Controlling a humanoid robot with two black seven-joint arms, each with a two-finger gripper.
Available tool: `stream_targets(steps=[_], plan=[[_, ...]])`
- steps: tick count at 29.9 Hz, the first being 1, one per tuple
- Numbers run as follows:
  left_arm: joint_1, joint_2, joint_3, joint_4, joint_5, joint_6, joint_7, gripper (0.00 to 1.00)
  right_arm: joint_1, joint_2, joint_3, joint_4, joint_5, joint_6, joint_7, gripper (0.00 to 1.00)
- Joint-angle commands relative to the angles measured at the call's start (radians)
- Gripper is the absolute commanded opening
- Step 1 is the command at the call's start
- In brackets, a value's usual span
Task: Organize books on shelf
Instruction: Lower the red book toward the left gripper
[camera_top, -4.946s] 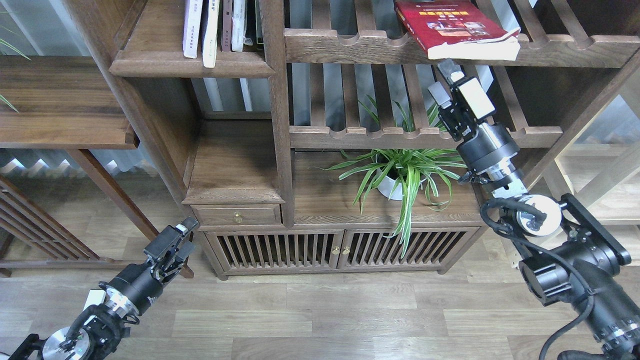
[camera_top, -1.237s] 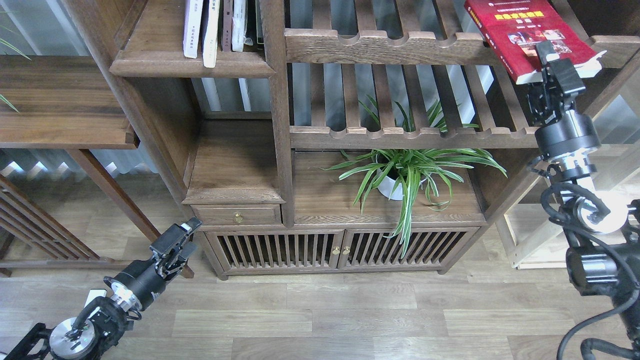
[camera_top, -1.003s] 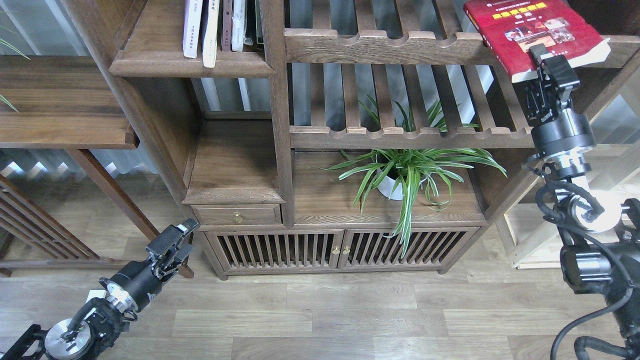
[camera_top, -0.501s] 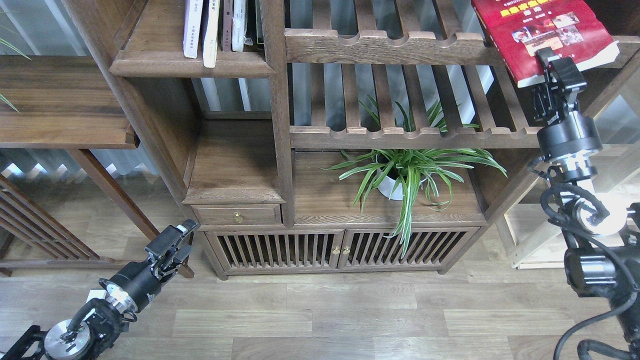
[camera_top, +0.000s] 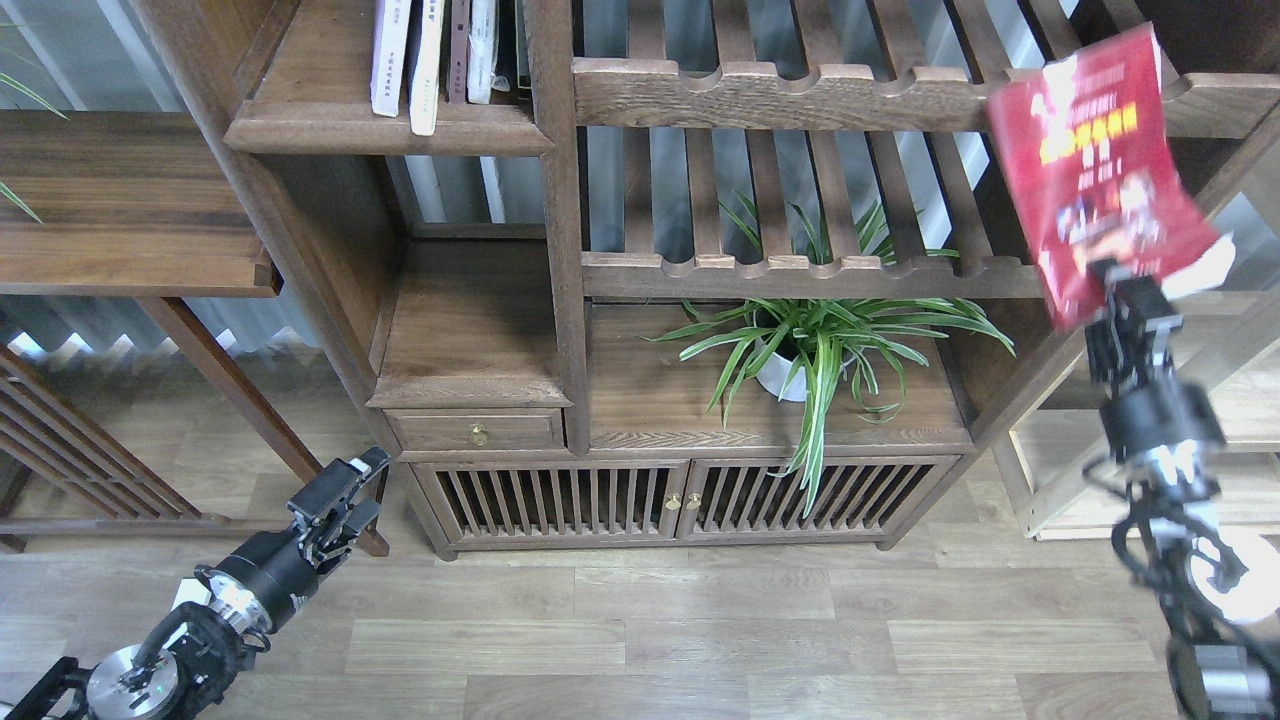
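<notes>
Head view: red book (camera_top: 1095, 170) is off the slatted rack (camera_top: 780, 95), blurred, hanging in the air directly above my right gripper (camera_top: 1112, 285), which pinches its lower edge. The cover faces me, tilted. Step in hand, as I judge it: bringing the book down and left to the middle, in front of the cabinet. Next move calls for handing the book toward the left gripper, with the book tilted near flat. Left gripper (camera_top: 345, 495) is low, idle; can't tell its fingers.
</notes>
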Motion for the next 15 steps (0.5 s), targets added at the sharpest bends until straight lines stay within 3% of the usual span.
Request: stream_targets(steps=[1,8,15], plan=[[0.000,-0.001,0.001,0.002,0.000,0.000,0.000,0.99,-0.101,0.040,-0.002,-0.003,-0.001,0.002,-0.001,0.03],[0.018,-0.006,0.024,-0.013,-0.001,0.000,0.000,0.99,-0.192,0.058,-0.054,-0.001,-0.008,0.002,-0.006,0.03],[0.012,-0.055,0.090,-0.018,-0.029,0.000,0.000,0.99,-0.181,0.120,-0.232,0.005,-0.020,0.002,-0.007,0.04]])
